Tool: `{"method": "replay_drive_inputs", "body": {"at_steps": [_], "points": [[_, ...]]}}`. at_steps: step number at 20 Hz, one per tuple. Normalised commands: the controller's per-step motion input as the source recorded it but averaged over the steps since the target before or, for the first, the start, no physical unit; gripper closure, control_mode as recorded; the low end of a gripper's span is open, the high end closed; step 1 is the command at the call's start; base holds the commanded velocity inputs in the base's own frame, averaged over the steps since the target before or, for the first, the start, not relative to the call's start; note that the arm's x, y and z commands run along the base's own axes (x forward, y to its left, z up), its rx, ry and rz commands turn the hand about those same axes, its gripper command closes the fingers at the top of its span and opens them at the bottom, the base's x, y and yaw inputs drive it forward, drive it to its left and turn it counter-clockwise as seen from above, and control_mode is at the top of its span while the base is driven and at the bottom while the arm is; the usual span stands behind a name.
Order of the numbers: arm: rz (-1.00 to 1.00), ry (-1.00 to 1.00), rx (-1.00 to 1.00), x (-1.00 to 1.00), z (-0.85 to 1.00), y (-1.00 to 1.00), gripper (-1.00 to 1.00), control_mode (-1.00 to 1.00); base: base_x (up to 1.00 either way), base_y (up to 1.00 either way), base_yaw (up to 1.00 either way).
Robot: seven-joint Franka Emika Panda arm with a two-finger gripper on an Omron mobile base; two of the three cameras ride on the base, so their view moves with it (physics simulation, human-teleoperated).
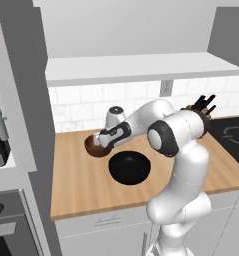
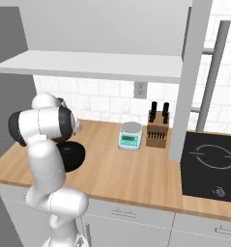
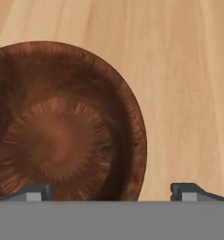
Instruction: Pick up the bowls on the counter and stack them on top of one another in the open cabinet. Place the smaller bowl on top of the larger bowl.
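Two bowls sit on the counter (image 1: 81, 185), the long butcher-block top that I take as the landmark, and both are still to be moved up into the open cabinet (image 1: 141, 67), the grey shelf directly above the counter. The larger bowl (image 1: 129, 167), wide and black, stands upright near the middle of the counter, mouth up. The smaller bowl (image 3: 62, 122), reddish-brown wood, stands just beside it toward the back wall and a little to the left — also upright, mouth facing up. Being round, neither bowl has a long axis, so only the rim matters for a grasp. The gripper (image 3: 111, 191) is already down at the rim of the smaller bowl, looking straight down into it. Its fingers are spread wide and hold nothing: one fingertip (image 3: 36, 191) lies over the inside of the bowl, the other over bare wood outside — so the near rim passes between them. The bowl's centre lies off to one side of the gripper, toward the inner fingertip. I judge the next move is to close the fingers on this rim.
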Motion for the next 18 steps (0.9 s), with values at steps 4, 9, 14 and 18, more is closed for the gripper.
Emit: {"method": "replay_drive_inputs", "body": {"at_steps": [4,9,14,18], "points": [[0.00,0.06,0.00,0.02,-0.43,0.00,1.00,-1.00,0.00,0.00,0.00],[0.00,0.00,0.00,0.00,0.00,0.00,1.00,-1.00,0.00,0.00,0.00],[0.00,-0.01,0.00,-0.01,0.00,0.00,1.00,-1.00,0.00,0.00,0.00],[0.00,-0.23,0.00,-0.22,0.33,0.00,1.00,-1.00,0.00,0.00,0.00]]}}
